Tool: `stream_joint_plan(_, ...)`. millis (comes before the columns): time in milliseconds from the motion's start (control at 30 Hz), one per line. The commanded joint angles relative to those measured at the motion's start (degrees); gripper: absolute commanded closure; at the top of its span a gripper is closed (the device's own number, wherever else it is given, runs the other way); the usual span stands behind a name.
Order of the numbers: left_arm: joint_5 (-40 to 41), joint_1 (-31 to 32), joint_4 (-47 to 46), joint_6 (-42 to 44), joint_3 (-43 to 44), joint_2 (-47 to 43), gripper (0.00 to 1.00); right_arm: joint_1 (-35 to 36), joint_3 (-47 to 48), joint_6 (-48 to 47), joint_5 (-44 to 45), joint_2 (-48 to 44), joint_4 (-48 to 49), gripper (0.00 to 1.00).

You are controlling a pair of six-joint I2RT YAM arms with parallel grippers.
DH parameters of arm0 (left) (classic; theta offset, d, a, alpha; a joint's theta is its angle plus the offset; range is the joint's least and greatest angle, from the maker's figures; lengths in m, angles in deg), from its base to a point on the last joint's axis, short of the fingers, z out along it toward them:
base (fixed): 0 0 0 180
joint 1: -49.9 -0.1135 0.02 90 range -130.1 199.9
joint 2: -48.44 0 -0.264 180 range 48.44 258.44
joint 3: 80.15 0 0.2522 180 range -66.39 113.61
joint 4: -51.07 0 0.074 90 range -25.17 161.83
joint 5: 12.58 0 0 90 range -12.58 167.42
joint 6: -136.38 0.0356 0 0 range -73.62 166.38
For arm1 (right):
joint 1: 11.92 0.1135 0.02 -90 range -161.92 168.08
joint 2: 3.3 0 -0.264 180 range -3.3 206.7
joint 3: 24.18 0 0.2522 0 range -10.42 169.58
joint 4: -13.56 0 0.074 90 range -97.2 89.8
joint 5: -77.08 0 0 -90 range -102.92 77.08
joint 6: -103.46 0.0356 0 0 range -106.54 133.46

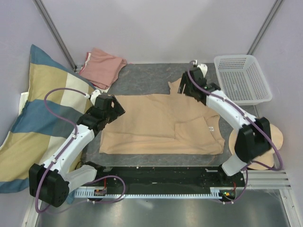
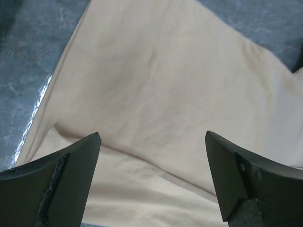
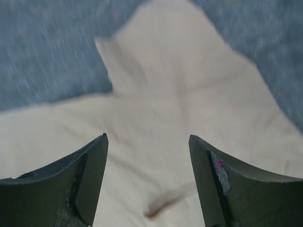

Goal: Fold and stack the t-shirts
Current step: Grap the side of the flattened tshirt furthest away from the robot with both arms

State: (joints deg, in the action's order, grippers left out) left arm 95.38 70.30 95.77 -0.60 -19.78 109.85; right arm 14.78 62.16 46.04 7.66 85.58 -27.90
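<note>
Two shirts to log: the tan shirt (image 1: 151, 120) lies spread on the grey mat (image 1: 142, 80) mid-table, with a flap turned in near its right end, where the neck label (image 1: 209, 128) shows. The pink shirt (image 1: 102, 66) sits folded at the far left corner. My left claw (image 2: 152, 135) hangs wide over the tan shirt's left edge, nothing between its fingers. My right claw (image 3: 148, 136) is parted and empty above the far sleeve (image 3: 156, 52), which pokes out onto the mat; that view is blurred. Judgement: I am early in folding the tan shirt, at the sleeve tuck. Next move calls for the right claw to drop onto the sleeve tip, pinch it, and carry it in over the body, while the left steadies or takes the left edge. Pink shirt already done.
</note>
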Motion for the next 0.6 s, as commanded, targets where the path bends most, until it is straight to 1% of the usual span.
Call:
stream_joint_plan(0,1.2,0.3,-0.9,4.3,1.9,-0.1,0.00,-8.2,14.8,-6.2,-5.6,13.0,4.1,0.22)
stream_joint_plan(33,1.1,0.3,-0.9,4.1,0.8,-1.3,0.00,-10.7,20.4,-6.6,-7.3,18.6,4.1,0.22)
stream_joint_plan(100,0.8,0.3,-0.8,3.7,-0.5,-2.3,0.00,-12.7,25.3,-8.8,-11.4,23.9,4.3,0.22)
stream_joint_plan(133,0.5,0.4,-0.8,3.7,-1.8,-3.6,0.00,-14.1,29.9,-9.5,-12.5,28.7,4.3,0.22)
stream_joint_plan(167,0.1,0.3,-0.8,3.7,-2.5,-4.2,0.00,-14.7,32.3,-10.7,-14.1,31.0,4.4,0.22)
stream_joint_plan(200,-0.3,0.4,-0.7,3.7,-3.6,-4.8,0.00,-15.4,34.3,-13.2,-18.5,33.3,5.4,0.22)
stream_joint_plan(233,-0.5,0.4,-0.5,3.6,-4.2,-5.4,0.00,-16.3,38.0,-14.9,-20.4,37.6,5.9,0.22)
stream_joint_plan(267,-0.9,0.4,-0.5,3.5,-4.7,-6.4,0.00,-16.5,40.1,-16.2,-23.2,39.9,6.4,0.21)
stream_joint_plan(300,-1.0,0.4,-0.4,3.5,-5.4,-6.8,0.00,-16.7,44.7,-18.1,-26.2,44.5,6.2,0.21)
stream_joint_plan(400,-1.4,0.5,-0.1,3.4,-5.9,-7.7,0.00,-17.8,53.8,-18.3,-28.7,52.8,3.4,0.21)
stream_joint_plan(500,-1.3,0.5,0.6,3.4,-6.0,-8.3,0.00,-18.3,57.9,-18.2,-30.6,57.1,3.1,0.21)
stream_joint_plan(567,-1.1,0.5,1.0,3.7,-6.2,-8.7,0.00,-18.3,58.9,-18.3,-30.9,58.2,3.0,0.21)
